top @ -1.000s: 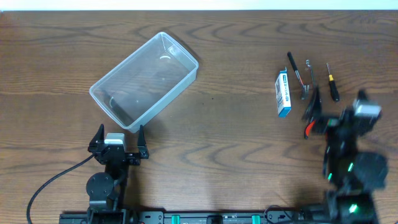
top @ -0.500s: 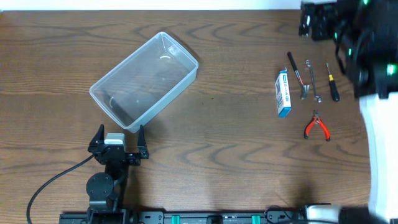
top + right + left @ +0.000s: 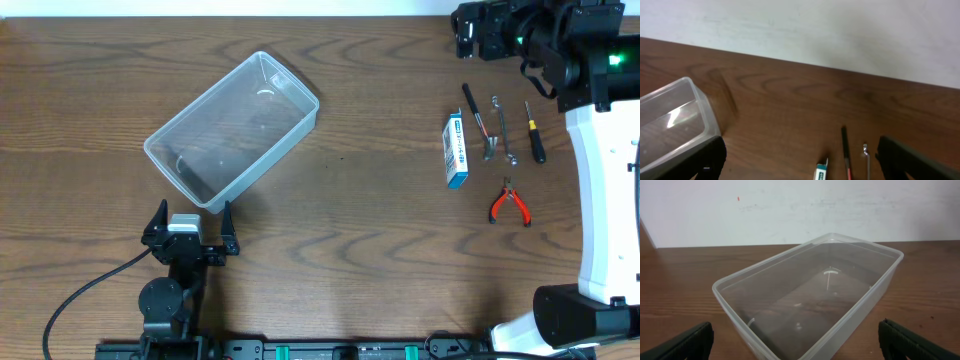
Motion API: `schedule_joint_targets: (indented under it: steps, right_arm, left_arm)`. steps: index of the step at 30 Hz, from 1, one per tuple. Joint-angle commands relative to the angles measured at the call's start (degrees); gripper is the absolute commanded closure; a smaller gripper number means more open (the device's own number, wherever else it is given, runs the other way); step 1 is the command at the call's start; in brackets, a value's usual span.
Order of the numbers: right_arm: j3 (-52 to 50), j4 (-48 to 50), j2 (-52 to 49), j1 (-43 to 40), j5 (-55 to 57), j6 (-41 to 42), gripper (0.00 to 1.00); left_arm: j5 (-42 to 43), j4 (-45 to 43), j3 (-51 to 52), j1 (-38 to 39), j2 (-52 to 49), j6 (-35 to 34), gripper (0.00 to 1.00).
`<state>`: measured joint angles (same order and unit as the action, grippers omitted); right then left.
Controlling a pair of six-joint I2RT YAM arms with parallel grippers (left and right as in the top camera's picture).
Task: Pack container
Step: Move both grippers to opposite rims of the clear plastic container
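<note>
Mostly cropped fingertips [image 3: 685, 342]: left jaws, right jaws wide open, likely empty; container [image 3: 232, 130] apart.

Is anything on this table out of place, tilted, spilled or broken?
Nothing looks spilled or damaged. Only the container sits at an angle to the edges of the table; it is upright and empty. The box and the pliers lie on the table at the right.

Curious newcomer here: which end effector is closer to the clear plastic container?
Left. The left end effector sits just before the clear plastic container; the right end effector is far off, beyond the hand tools.
</note>
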<state>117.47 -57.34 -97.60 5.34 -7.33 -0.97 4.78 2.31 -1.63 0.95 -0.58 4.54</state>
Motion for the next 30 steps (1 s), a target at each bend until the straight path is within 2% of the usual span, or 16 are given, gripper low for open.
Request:
schedule_joint_targets:
  steps: [1,6,10,16,20,23,30]
  right_arm:
    - [1.3,-1.6,0.3,0.3,-1.4,1.4,0.01]
    - [1.3,-6.4,0.3,0.3,-7.3,1.4,0.01]
    - [1.4,-10.7,0.3,0.3,-7.6,1.6,0.01]
    - [1.4,-11.6,0.5,0.7,-5.6,2.3,0.01]
    - [1.4,-11.7,0.6,2.0,-0.7,2.2,0.01]
    - [1.4,-11.5,0.6,3.5,3.3,2.2,0.01]
    - [1.4,-8.2,0.3,10.2,7.5,2.1,0.02]
  left_arm:
    - [1.0,1.0,1.4,-0.2,0.2,0.4,0.02]
    - [-0.4,0.3,1.4,-0.2,0.2,1.7,0.02]
    - [-0.5,-6.4,-0.2,-0.2,0.2,-0.3,0.02]
    - [-0.5,-0.5,-10.8,-0.2,-5.8,-0.5,0.02]
    - [-0.5,3.6,-24.7,-0.2,-18.9,-0.5,0.02]
    - [-0.4,11.2,-39.6,-0.2,-32.5,-0.5,0.02]
    - [-0.2,43.5,-82.1,-0.2,-63.4,1.5,0.02]
